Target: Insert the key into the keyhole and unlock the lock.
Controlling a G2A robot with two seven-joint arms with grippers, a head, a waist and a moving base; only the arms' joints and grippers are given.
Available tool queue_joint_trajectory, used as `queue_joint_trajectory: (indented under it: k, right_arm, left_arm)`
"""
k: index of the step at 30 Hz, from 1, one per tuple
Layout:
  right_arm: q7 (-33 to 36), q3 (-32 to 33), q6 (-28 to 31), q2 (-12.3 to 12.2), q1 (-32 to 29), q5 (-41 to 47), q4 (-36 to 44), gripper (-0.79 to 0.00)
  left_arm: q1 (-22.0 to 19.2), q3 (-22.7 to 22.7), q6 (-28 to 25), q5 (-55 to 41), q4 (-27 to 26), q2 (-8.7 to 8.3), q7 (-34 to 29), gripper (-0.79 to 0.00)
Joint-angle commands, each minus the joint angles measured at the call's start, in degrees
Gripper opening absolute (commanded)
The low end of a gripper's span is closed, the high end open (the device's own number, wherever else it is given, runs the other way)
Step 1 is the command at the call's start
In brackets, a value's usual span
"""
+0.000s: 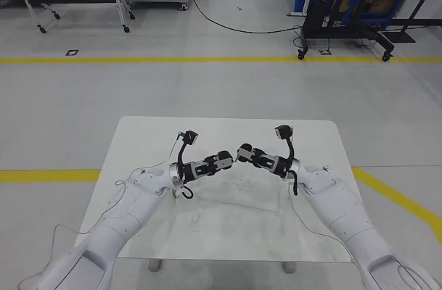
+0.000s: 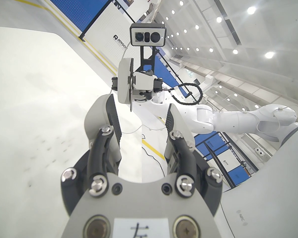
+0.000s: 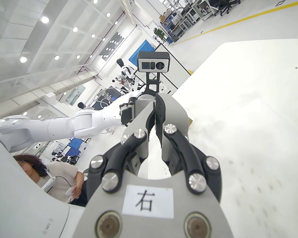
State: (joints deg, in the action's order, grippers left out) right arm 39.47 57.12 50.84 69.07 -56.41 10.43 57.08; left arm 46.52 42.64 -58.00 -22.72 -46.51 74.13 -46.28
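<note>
My two grippers face each other, almost tip to tip, above the middle of the white table (image 1: 228, 232). The left gripper (image 2: 142, 115) is open, with a wide gap and nothing between its ribbed pads (image 2: 113, 115). In the top view the left gripper (image 1: 226, 159) is just left of the right gripper (image 1: 242, 153). The right gripper (image 3: 157, 101) is shut, its black pads pressed together with nothing visible between them. Seen from the left wrist, the right gripper (image 2: 125, 85) hangs edge-on just beyond my open fingers.
The table top (image 2: 27, 87) is bare white with faint scuff marks (image 3: 248, 189). A thin cable (image 1: 239, 207) trails across it near the front. Yellow floor lines (image 1: 206, 59) and wheeled racks (image 1: 351, 29) lie far beyond the table's back edge.
</note>
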Motion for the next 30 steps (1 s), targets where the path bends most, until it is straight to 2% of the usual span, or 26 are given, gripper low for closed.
queue_joint_trajectory:
  k: [1,8,12,16,20,22,30]
  right_arm:
    - [0.02,-0.38,0.05,0.14,0.13,-0.09,-0.09,-0.785]
    - [0.37,-1.26,0.36,0.48,0.54,0.23,-0.60,-0.785]
    - [0.69,-1.41,0.57,0.56,0.72,0.73,-0.94,-0.785]
    - [0.73,-1.46,0.54,0.62,0.87,0.94,-1.20,-0.785]
    - [0.75,-1.49,0.42,0.67,1.09,0.93,-1.42,-0.785]
    - [0.78,-1.48,0.43,0.69,1.20,0.95,-1.50,-0.785]
    - [0.68,-1.17,0.61,0.66,1.35,0.88,-2.06,-0.785]
  left_arm:
    - [0.04,0.16,0.00,0.35,0.18,0.17,0.00,-0.409]
    - [0.01,0.39,0.00,2.12,1.09,0.85,0.00,-0.449]
    - [-0.04,0.53,0.00,2.58,1.58,1.22,0.00,-0.511]
    - [-0.06,0.79,0.00,2.83,1.93,1.48,0.00,-0.625]
    - [-0.05,0.95,0.00,3.19,2.28,1.67,0.00,-0.699]
    - [-0.07,1.02,0.00,3.32,2.43,1.77,0.00,-0.785]
    - [-0.06,1.51,0.00,3.58,2.86,2.05,0.00,-0.785]
